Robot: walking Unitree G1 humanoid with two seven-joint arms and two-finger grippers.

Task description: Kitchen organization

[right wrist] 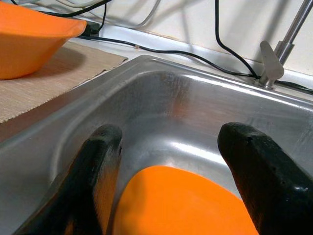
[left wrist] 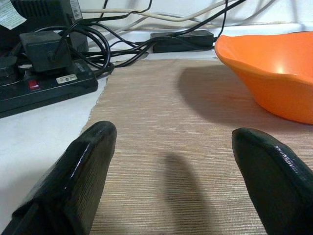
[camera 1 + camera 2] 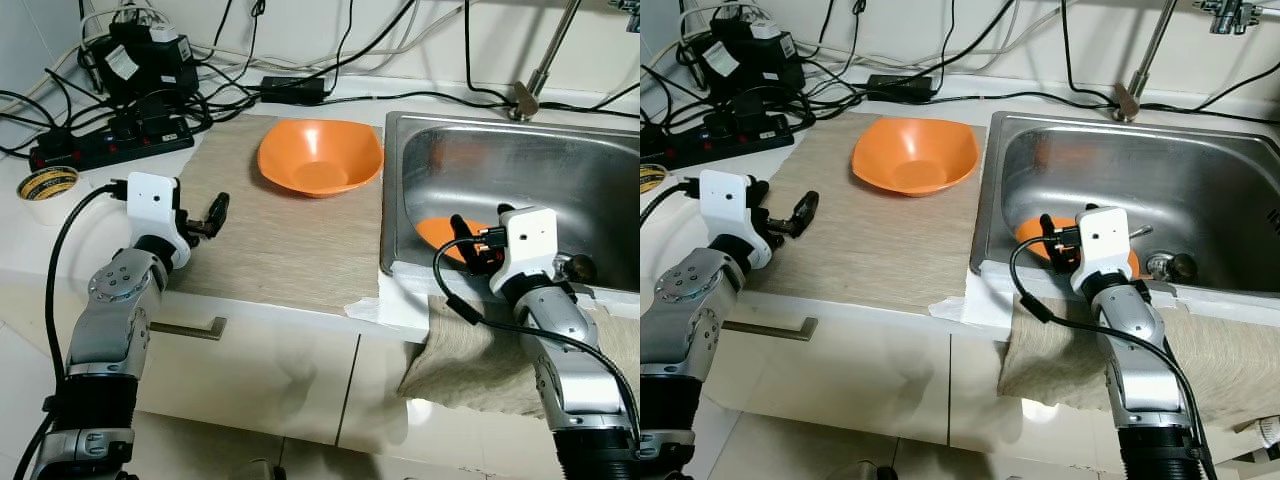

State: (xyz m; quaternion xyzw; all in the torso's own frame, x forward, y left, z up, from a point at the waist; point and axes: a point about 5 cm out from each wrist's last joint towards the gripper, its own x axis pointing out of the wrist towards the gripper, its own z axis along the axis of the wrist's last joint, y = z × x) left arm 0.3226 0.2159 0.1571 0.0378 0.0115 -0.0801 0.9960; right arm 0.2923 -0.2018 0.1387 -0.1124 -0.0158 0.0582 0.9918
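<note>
Left eye view: nearest the camera, a beige cloth [image 3: 470, 360] hangs over the front edge of the surface [image 3: 300, 310] below the right arm. Just above it, the right claw [image 1: 171, 161] reaches into the steel sink [image 3: 520, 170], fingers spread wide over an orange dish [image 1: 181, 205] lying on the sink floor. Across on the left side, the left claw [image 2: 171, 181] hovers low over a woven tan mat [image 3: 270, 220], its fingers likewise spread and gripping nothing. A roll of tape [image 3: 47, 185] sits on the white top beside that arm. Farther back on the mat rests an orange bowl [image 3: 320, 157], upright, close to the sink's rim. Behind it, a black power strip [image 3: 110, 143] and tangled cables [image 3: 290, 60] run along the wall, with the tap [image 3: 540, 70] rising at the sink's far edge.
</note>
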